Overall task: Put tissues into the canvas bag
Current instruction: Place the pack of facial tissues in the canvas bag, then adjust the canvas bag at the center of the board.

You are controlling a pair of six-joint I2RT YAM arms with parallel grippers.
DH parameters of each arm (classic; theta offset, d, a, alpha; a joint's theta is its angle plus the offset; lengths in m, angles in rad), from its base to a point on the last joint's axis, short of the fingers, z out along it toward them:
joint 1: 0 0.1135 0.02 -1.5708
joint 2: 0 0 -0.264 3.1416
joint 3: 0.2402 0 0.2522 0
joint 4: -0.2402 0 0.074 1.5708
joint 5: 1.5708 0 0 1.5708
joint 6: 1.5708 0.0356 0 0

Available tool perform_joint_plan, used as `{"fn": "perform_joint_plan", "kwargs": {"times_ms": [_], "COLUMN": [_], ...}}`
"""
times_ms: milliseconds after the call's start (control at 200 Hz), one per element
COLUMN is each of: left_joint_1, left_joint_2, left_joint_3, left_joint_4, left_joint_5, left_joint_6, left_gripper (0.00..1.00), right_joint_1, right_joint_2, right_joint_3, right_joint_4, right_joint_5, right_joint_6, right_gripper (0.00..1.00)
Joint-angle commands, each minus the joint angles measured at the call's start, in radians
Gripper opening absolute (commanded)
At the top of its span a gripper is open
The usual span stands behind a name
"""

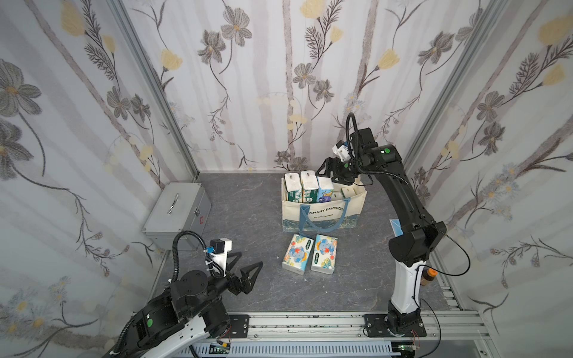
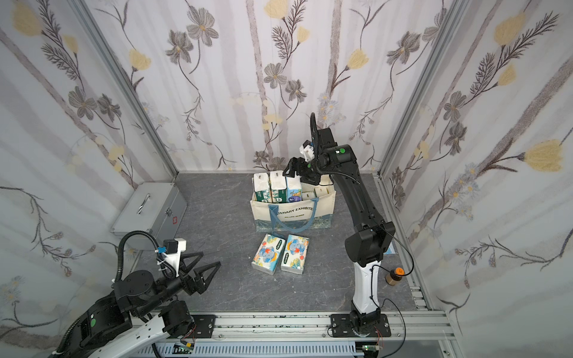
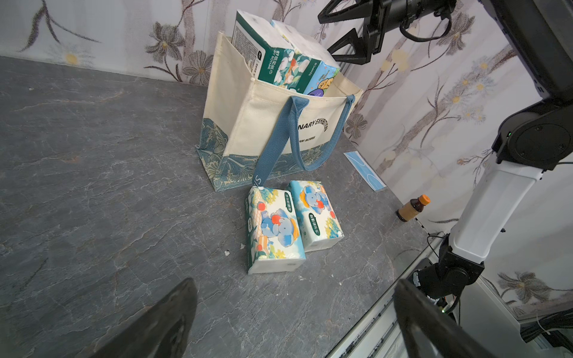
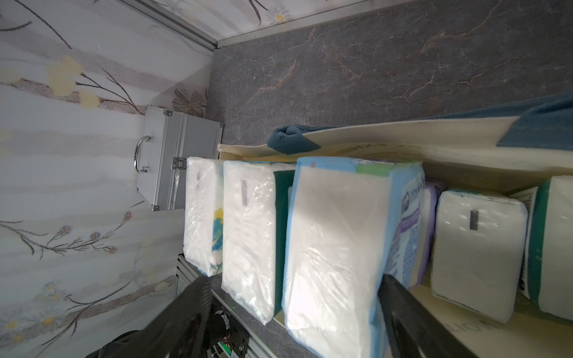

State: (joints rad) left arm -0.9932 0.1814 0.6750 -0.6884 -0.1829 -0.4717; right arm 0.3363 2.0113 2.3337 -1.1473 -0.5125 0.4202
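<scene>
Most tissues point(image 1: 310, 186) stand on end, side by side in the bag point(image 1: 322, 214), seemingly to leave room for more. Two elephant packs point(image 1: 294, 254) lie flat on the table point(image 1: 242, 217) just in front of the bag, not yet loaded. The right gripper point(image 1: 327, 175) hangs over the bag's back rim, jaws apart astride the blue-edged pack point(image 4: 335, 248) and clamping nothing, while the left gripper point(image 1: 251, 258), spread wide and empty, sits well in front of the bag, facing those two.

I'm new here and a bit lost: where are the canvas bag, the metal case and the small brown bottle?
canvas bag point(image 1: 325, 214): in a top view, on its cream front panel.
metal case point(image 1: 183, 214): in a top view, on its lid.
brown bottle point(image 3: 408, 211): in the left wrist view, on its body.
</scene>
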Motion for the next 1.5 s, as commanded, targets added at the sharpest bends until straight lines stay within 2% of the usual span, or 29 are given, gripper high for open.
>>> {"fn": "perform_joint_plan", "kwargs": {"times_ms": [0, 120, 210, 295, 385, 500, 550, 645, 710, 784, 939, 999, 1034, 1044, 1109, 1294, 1494], "left_joint_1": [0.001, 0.000, 0.002, 0.002, 0.004, 0.008, 0.011, 0.027, 0.037, 0.042, 0.056, 0.070, 0.079, 0.082, 0.106, 0.150, 0.172], "left_joint_2": [0.007, 0.021, 0.034, 0.047, 0.063, 0.081, 0.088, 0.098, 0.103, 0.106, 0.107, 0.111, 0.115, 0.115, 0.126, 0.144, 0.151], "left_joint_3": [0.007, 0.005, 0.006, 0.007, 0.009, 0.009, 0.009, 0.007, 0.007, 0.007, 0.006, 0.004, 0.003, 0.003, 0.003, 0.002, -0.007], "left_joint_4": [0.018, 0.020, 0.023, 0.025, 0.026, 0.030, 0.032, 0.039, 0.041, 0.043, 0.045, 0.050, 0.053, 0.055, 0.061, 0.073, 0.090], "left_joint_5": [-0.009, -0.005, 0.003, 0.014, 0.024, 0.035, 0.040, 0.054, 0.065, 0.069, 0.072, 0.083, 0.092, 0.095, 0.117, 0.154, 0.180], "left_joint_6": [0.001, 0.001, 0.000, 0.001, 0.005, 0.006, 0.006, 0.007, 0.009, 0.012, 0.013, 0.015, 0.015, 0.016, 0.017, 0.015, 0.015], "left_gripper": [1.00, 1.00, 1.00, 1.00, 1.00, 1.00, 1.00, 1.00, 1.00, 1.00, 1.00, 1.00, 1.00, 1.00, 1.00, 1.00, 1.00], "right_joint_1": [-0.004, -0.004, -0.004, -0.005, -0.002, 0.003, 0.010, 0.020, 0.023, 0.022, 0.022, 0.023, 0.022, 0.021, 0.022, 0.022, 0.021], "right_joint_2": [-0.044, -0.127, -0.229, -0.352, -0.506, -0.605, -0.620, -0.644, -0.649, -0.633, -0.560, -0.532, -0.518, -0.514, -0.508, -0.628, -0.849], "right_joint_3": [-0.034, -0.127, -0.256, -0.468, -0.730, -0.980, -1.052, -1.209, -1.300, -1.362, -1.386, -1.390, -1.389, -1.389, -1.392, -1.498, -1.540], "right_joint_4": [0.004, 0.023, 0.078, 0.205, 0.432, 0.610, 0.648, 0.745, 0.819, 0.861, 0.877, 0.894, 0.891, 0.890, 0.896, 0.941, 0.884], "right_joint_5": [0.005, 0.020, 0.011, -0.051, -0.154, -0.184, -0.180, -0.142, -0.103, -0.052, 0.022, 0.027, 0.031, 0.033, 0.046, 0.062, 0.109], "right_joint_6": [-0.019, -0.029, -0.025, -0.005, 0.045, 0.115, 0.130, 0.166, 0.186, 0.182, 0.120, 0.119, 0.117, 0.117, 0.124, 0.132, 0.075], "right_gripper": [0.84, 0.84, 0.83, 0.80, 0.77, 0.67, 0.58, 0.19, 0.00, 0.00, 0.00, 0.07, 0.06, 0.00, 0.00, 0.00, 0.00]}}
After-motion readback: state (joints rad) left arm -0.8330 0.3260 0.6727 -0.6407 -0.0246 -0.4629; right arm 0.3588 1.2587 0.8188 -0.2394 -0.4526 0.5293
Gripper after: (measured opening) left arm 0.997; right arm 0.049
